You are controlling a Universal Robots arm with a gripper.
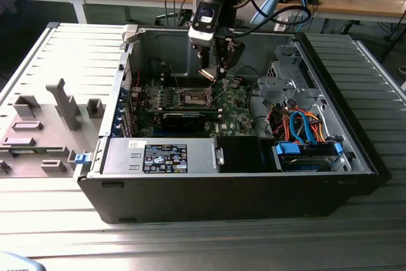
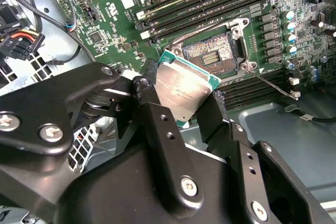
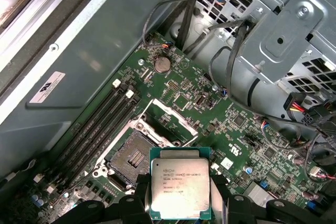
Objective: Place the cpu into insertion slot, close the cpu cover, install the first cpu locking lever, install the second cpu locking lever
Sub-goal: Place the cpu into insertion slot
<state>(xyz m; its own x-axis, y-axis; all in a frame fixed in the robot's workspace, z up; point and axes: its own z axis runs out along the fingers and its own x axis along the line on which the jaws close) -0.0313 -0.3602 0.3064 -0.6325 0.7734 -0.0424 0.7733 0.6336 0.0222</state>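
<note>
The black fingers (image 2: pixel 153 116) are closed on two opposite edges of the cpu (image 2: pixel 184 90), which shows its silver-grey top in both wrist views. In the exterior view the fingers hang above the insertion slot (image 1: pixel 195 98), with the cpu held clear of it and not seated. The insertion slot lies bare just past the cpu in the first wrist view, its dark centre uncovered. On the far side of the insertion slot, the cpu cover (image 3: pixel 169 109) stands lifted open. The green motherboard (image 3: pixel 236 129) spreads around the insertion slot, with long memory slots (image 3: pixel 102 121) running beside it. The open computer case (image 1: pixel 241 188) encloses it all, resting on a slatted metal surface (image 1: pixel 355 233).
</note>
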